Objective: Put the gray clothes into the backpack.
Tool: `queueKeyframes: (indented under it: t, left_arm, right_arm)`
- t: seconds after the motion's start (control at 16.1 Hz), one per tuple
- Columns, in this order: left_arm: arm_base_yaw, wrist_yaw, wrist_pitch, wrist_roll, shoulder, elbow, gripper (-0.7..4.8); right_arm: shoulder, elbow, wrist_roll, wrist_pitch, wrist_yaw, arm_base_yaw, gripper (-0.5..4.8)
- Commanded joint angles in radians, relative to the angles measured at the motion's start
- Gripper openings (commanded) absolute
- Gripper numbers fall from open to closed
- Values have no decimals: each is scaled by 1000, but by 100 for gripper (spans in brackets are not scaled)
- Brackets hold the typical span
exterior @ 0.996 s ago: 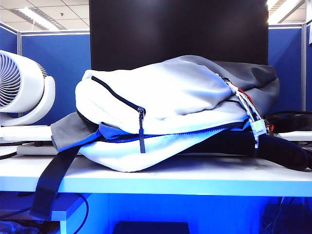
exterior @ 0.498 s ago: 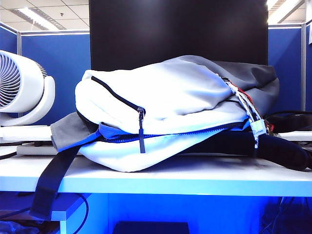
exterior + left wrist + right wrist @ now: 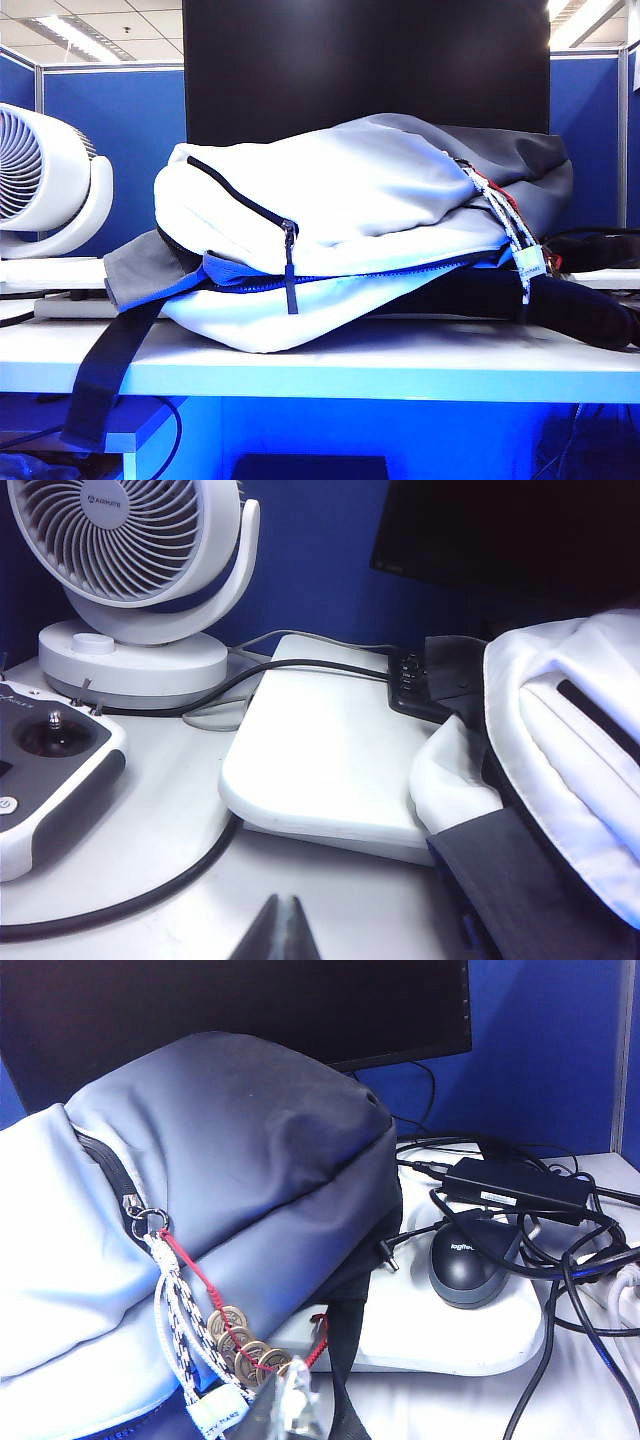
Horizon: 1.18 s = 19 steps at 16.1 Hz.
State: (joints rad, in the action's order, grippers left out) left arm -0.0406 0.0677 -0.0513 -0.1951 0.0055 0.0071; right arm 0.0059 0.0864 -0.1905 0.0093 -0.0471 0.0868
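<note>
I see the backpack (image 3: pixel 340 240) lying on the table (image 3: pixel 400 375). Left gripper (image 3: pixel 277 935) sits near the fan (image 3: pixel 130 570), right gripper (image 3: pixel 285 1405) by the backpack's charms; both jaws together, empty.

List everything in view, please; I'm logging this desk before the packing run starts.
backpack: one, white and light gray with a dark-gray end, lying on its side mid-table.
gray clothes: none seen for certain; a gray flap sticks out at the backpack's left end.
fan: one, white, left of the backpack.
controller: one, white and dark, near the fan.
monitor: one, black, behind the backpack.
mouse: one, dark gray, right of the backpack.
power adapter: one, black, behind the mouse, among cables.
left pincer: dark tip, shut, low over the table near the fan.
right pincer: blurred tip, shut, by the backpack's keychain.
</note>
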Motion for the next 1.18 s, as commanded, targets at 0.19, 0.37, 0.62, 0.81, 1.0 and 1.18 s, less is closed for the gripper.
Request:
queueKeyframes:
  t: [0.19, 0.37, 0.62, 0.81, 1.0, 1.18]
  left_arm:
    - [-1, -1, -10, 4, -2, 0, -4]
    - [-1, 0, -10, 4, -2, 0, -4]
    - [-1, -1, -10, 4, -2, 0, -4]
    - [-1, -1, -9, 4, -2, 0, -4]
    - [-1, -1, -10, 4, -2, 0, -4]
    - [-1, -1, -9, 4, -2, 0, -4]
  right_arm:
    - [-4, -39, 56, -102, 100, -27, -5]
    - [-5, -78, 50, -95, 71, -64, -5]
    - [-4, -80, 60, -95, 72, -79, -5]
    - [-5, -80, 60, -95, 72, -86, -5]
    - [-5, -80, 60, -95, 71, -86, -5]
    - [-5, -80, 60, -95, 71, -86, -5]
